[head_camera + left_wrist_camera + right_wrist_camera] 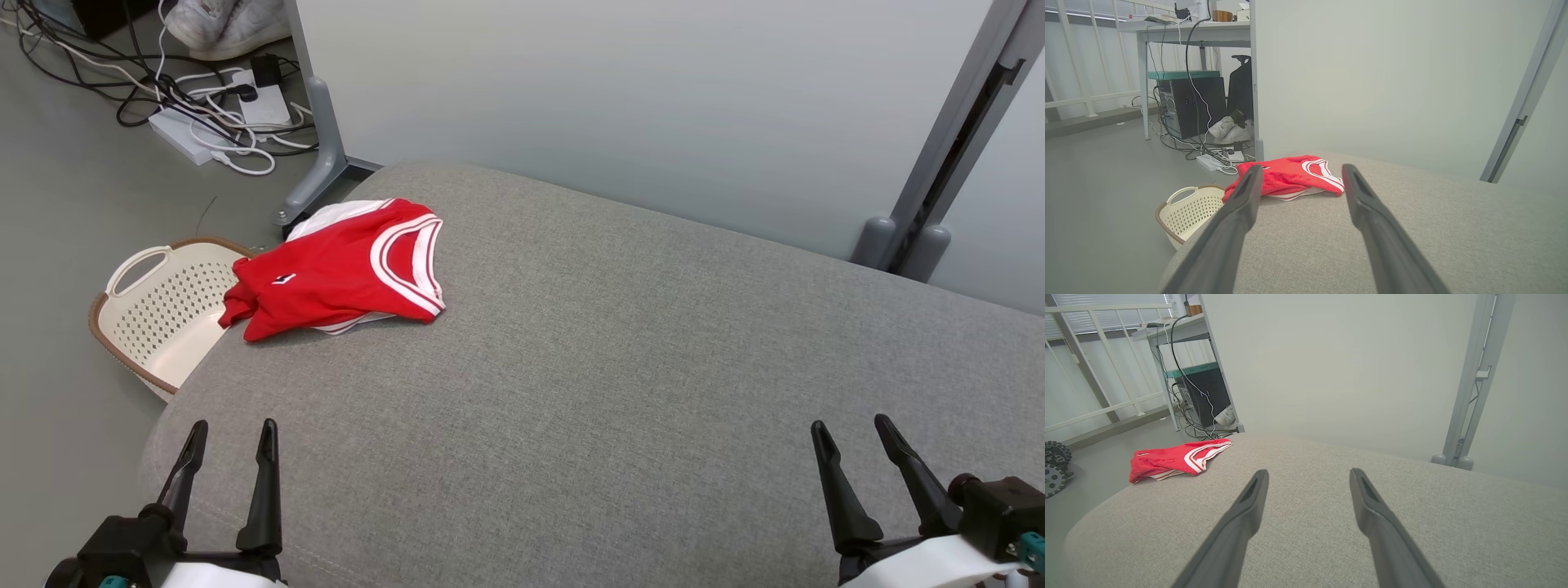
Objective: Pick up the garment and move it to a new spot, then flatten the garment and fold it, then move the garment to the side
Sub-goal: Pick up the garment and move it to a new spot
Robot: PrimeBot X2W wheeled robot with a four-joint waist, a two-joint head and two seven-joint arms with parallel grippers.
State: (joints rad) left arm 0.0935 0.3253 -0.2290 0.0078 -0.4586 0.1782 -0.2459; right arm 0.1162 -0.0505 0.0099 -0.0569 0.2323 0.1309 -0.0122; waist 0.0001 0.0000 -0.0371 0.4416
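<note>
The garment (339, 278) is a red jersey with white trim, lying folded at the far left corner of the grey cushioned surface (620, 367), one edge hanging over the side. It also appears in the left wrist view (1290, 177) and the right wrist view (1175, 459). My left gripper (233, 433) rests open at the near left edge, well short of the garment, nothing between its fingers. At the near right, my right gripper (853, 429) is open and empty too. In their own wrist views the left gripper (1298, 171) and right gripper (1308, 475) show spread fingers.
A cream perforated basket (155, 314) stands on the floor just left of the surface, under the garment's hanging edge. Cables and a power strip (204, 122) lie on the floor beyond. A pale partition wall (637, 98) with grey posts (947, 147) backs the surface.
</note>
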